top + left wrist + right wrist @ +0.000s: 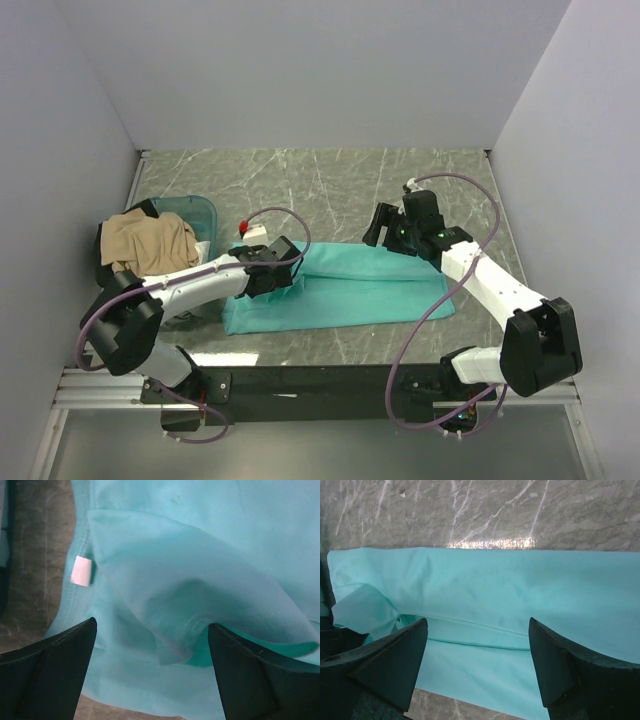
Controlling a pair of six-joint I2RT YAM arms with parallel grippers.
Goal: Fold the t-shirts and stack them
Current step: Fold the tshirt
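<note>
No writing, brand, number or sign can be read in any view. A small white label [81,571] is seen at the neck edge of the teal t-shirt [210,545] in the left wrist view. Its face is shown plain white, and no print can be made out on it.

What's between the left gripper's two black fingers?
A loose flap of the teal shirt, seen in the left wrist view; the left gripper is open.

left: tub [200,208] under tan t-shirt [150,240] blocks | far: table [320,180] open beyond teal t-shirt [380,290]
</note>
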